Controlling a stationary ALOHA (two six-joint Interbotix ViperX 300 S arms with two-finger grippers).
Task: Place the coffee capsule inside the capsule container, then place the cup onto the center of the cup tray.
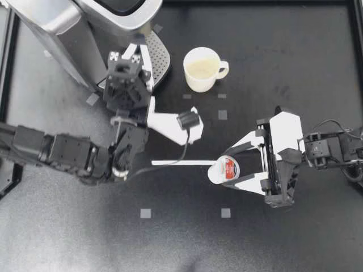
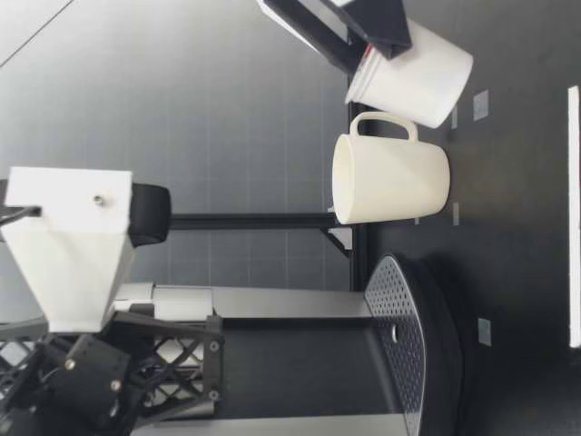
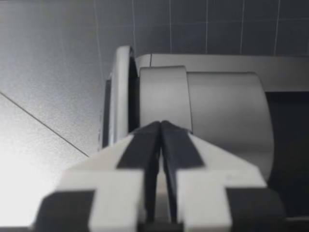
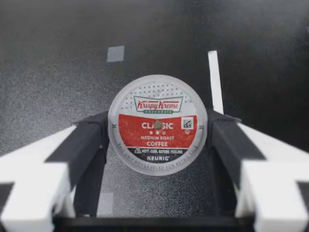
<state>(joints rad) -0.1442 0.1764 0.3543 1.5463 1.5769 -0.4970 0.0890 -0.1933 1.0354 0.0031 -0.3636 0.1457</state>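
The coffee capsule [image 1: 227, 169] sits between the two fingers of my right gripper [image 1: 223, 168], right of the table's middle and well apart from the coffee machine [image 1: 85, 25]. In the right wrist view its round red-and-white foil lid [image 4: 157, 124] faces the camera, and the dark pads [image 4: 91, 145] press against its rim from both sides, so my right gripper [image 4: 157, 133] holds it at a moderate width. In the low view the capsule's white body [image 2: 418, 77] hangs tilted under my right gripper [image 2: 368, 32], nearer to that camera than the cup; I cannot tell whether its base touches the table.

A thin white strip [image 1: 181, 162] lies on the black table [image 1: 295, 238] and ends just beside the capsule. A few grey tape squares [image 1: 146, 213] mark the surface.

The cream cup [image 1: 201, 68] stands upright on the table, its handle pointing toward my right arm's side, just beside the perforated cup tray [image 1: 160, 56] but not on it. The low view shows the cup [image 2: 390, 182] next to the tray [image 2: 399, 336].

My left gripper [image 1: 139, 54] is high up in front of the machine's head. In the left wrist view its fingers are pressed together with nothing between them [image 3: 161, 126], aimed at the silver machine body [image 3: 222, 111].
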